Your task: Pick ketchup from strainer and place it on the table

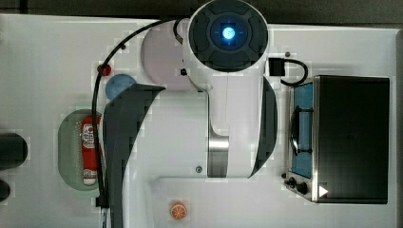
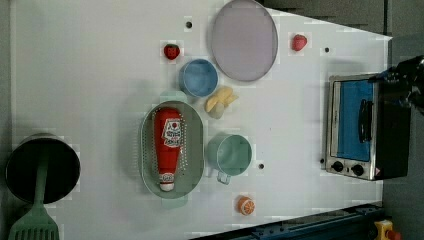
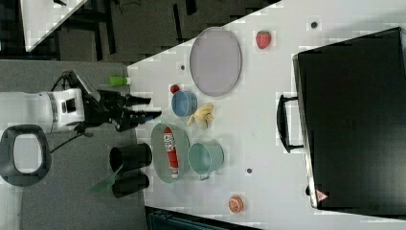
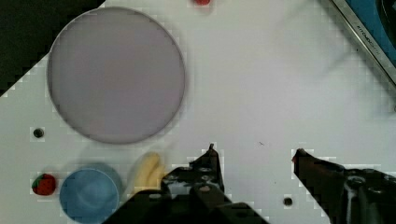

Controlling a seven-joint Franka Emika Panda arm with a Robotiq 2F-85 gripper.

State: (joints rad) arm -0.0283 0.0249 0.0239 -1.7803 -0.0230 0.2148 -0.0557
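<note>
White and dotted with a few small dark marks, your worktop [image 2: 100, 65] carries the pale green oval plastic strainer [image 2: 192, 150], and the slim red ketchup squeeze bottle [image 2: 168, 145] lies flat inside it, its white cap toward the left view's bottom. Your black tool [image 4: 254, 151] hangs high with its fingers apart and nothing between them, above bare worktop beside the round lilac plate [image 4: 116, 74], well away from the strainer.
</note>
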